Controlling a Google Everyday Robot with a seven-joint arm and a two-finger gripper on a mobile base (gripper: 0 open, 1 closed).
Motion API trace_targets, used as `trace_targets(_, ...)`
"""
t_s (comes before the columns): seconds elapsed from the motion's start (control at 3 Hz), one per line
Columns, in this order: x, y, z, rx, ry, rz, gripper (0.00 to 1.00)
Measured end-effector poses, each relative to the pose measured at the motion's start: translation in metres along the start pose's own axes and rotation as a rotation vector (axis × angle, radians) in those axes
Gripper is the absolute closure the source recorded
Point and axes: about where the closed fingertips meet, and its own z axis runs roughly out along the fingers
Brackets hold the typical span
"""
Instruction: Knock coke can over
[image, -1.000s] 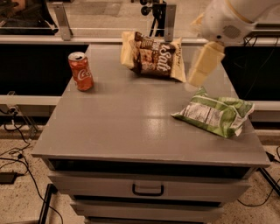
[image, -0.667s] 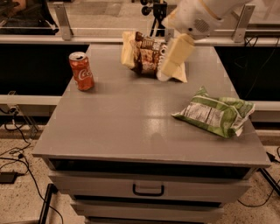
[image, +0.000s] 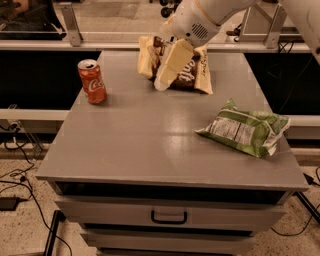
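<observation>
1. Can (image: 92, 81): stands upright on the left rear part of the surface (image: 150, 145), near the left edge. Silver top up, white script facing the camera. Nothing touches it.

2. My fingers (image: 161, 84): over the rear middle of the surface, to the right of the can and well apart from it. They slant down and to the left from my arm (image: 200, 20), which enters from the top of the view. They show as one cream slab, so I cannot tell whether they stand wide or narrow. Nothing is seen held in them.

3. Brown bag (image: 192, 75): at the rear of the surface, directly behind my fingers, which cover part of its left half. I cannot tell whether the tips touch the bag, but they are well above the surface below.

4. Green bag (image: 245, 131): lies flat on the right side of the surface, close to the right edge, well apart from the can and from my fingers.

5. Drawer handle (image: 169, 217): on the front face below the surface, drawer closed.

6. Cables (image: 15, 165): on the floor at the left of the unit.
</observation>
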Motion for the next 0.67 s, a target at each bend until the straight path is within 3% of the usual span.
trace_targets(0.33, -0.005, -0.015, 0.012, 0.030, -0.051, -0.020, 0.00)
trace_targets(0.67, -0.020, -0.050, 0.037, 0.111, -0.196, -0.077, 0.00)
